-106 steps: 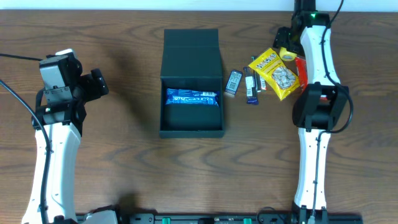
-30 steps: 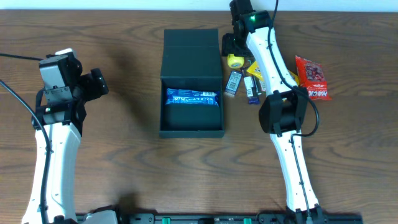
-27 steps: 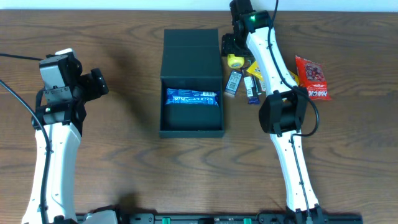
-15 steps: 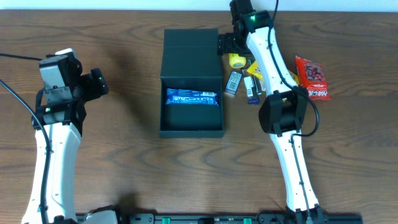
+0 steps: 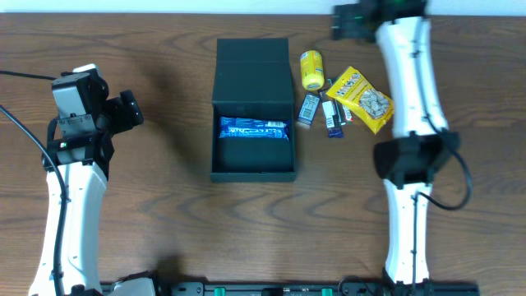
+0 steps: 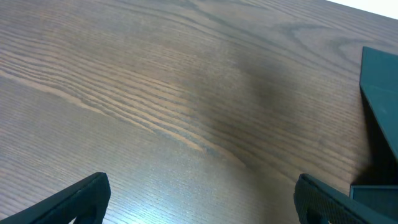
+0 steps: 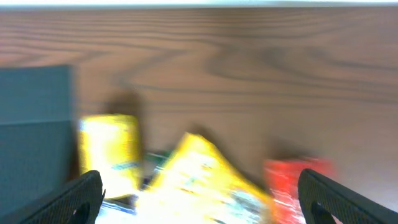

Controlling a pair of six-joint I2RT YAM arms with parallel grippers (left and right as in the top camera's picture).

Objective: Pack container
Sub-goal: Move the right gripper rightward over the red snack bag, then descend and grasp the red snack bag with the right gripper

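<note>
The container (image 5: 253, 160) is a matte dark green square box at the table's middle, with its flap lid (image 5: 253, 59) open toward the back. A blue snack packet (image 5: 252, 129) lies inside it. My right gripper (image 5: 343, 21) is open and empty, high at the back edge, right of the lid. The blurred right wrist view shows the container (image 7: 34, 118), a small yellow can (image 7: 109, 155), a yellow bag (image 7: 205, 180) and a red packet (image 7: 298, 183) below the open jaws (image 7: 202, 196). My left gripper (image 5: 125, 111) is open and empty, well left of the box.
Right of the box lie the small yellow can (image 5: 311, 69), the yellow bag (image 5: 362, 99) and three small bar packets (image 5: 308, 108) (image 5: 331, 117). The right arm (image 5: 408, 90) covers the red packet from above. The left wrist view shows bare wood and the box's edge (image 6: 380, 112).
My right gripper has let go of the small yellow can beside the lid and swung back and to the right. The arm now covers the red packet. The left arm has not moved.
</note>
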